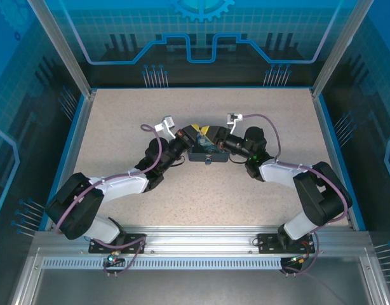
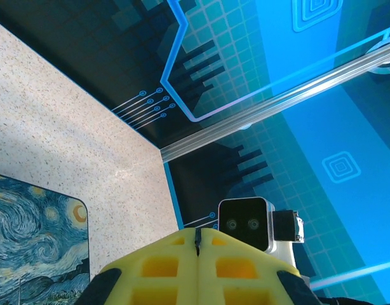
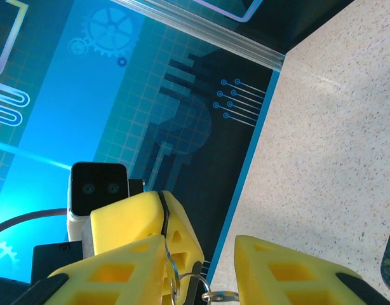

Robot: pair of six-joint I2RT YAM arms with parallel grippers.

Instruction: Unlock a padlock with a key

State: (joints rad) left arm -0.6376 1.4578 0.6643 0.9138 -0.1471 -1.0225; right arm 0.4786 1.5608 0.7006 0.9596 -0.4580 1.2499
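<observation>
A tin box (image 1: 200, 154) printed with a swirly blue-and-yellow painting lies mid-table, its lid in the left wrist view (image 2: 36, 244). A tiny dark padlock (image 1: 208, 161) hangs at its near side. Above the tin the two grippers meet tip to tip. My left gripper (image 2: 198, 236) is shut, pinching a thin dark metal edge that I take for the key (image 3: 162, 210). From it wire key rings (image 3: 211, 295) hang between my right gripper's yellow fingers (image 3: 119, 270). My right gripper (image 3: 201, 244) stands with its jaws apart around those rings, just right of the left gripper (image 1: 196, 132).
The speckled table (image 1: 201, 197) is bounded by blue-printed walls and aluminium posts (image 1: 58, 47). Both arms reach inward from the near rail (image 1: 201, 244), with purple cables looping over them. Each wrist camera faces the other (image 2: 246, 222).
</observation>
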